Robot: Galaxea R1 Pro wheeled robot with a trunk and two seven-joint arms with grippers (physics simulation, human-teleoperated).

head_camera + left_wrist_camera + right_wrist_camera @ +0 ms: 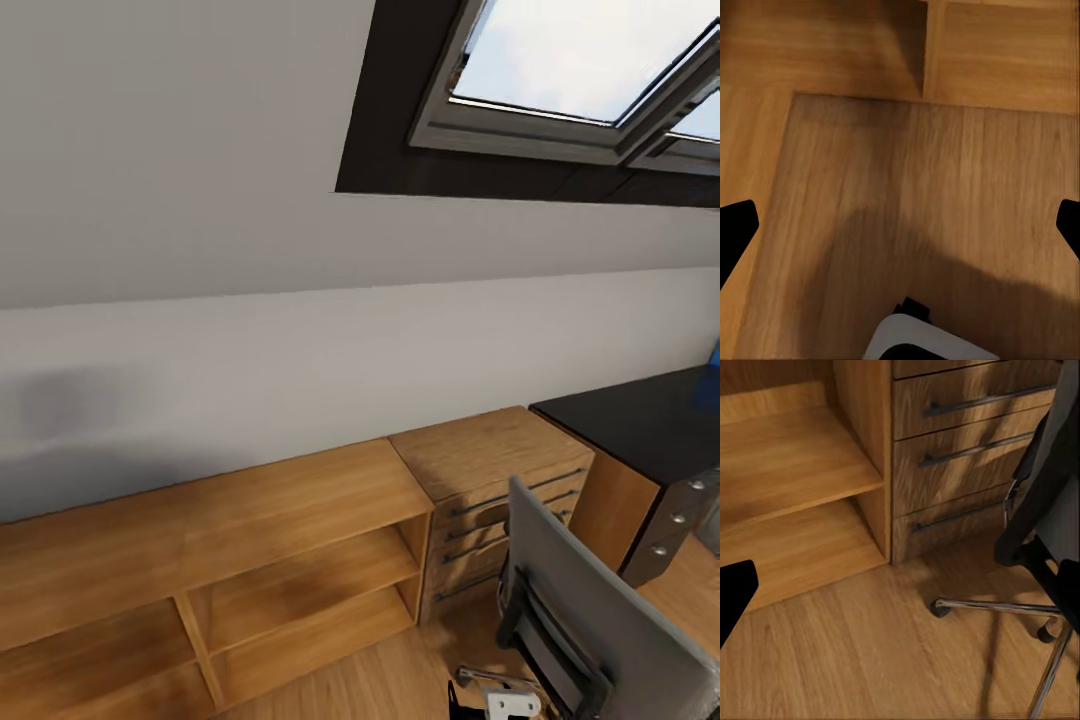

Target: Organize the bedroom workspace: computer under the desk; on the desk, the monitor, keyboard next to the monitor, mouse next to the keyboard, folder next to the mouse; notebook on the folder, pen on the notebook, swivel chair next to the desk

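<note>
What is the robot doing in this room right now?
It isn't holding anything. It stands in the bedroom, looking down at a low wooden shelf along the wall, a wooden drawer unit beside it, and a dark desk further right. The grey swivel chair stands in front of the drawers, its metal legs on the wooden floor. The left gripper hangs open over the floor.

The swivel chair (590, 620) is showing grey with black framing; the tabletop (640, 420) is looking black, while the shelf unit (250, 560), drawers (495, 490) and floor (930, 210) are glowing honey-brown woodgrain.
</note>
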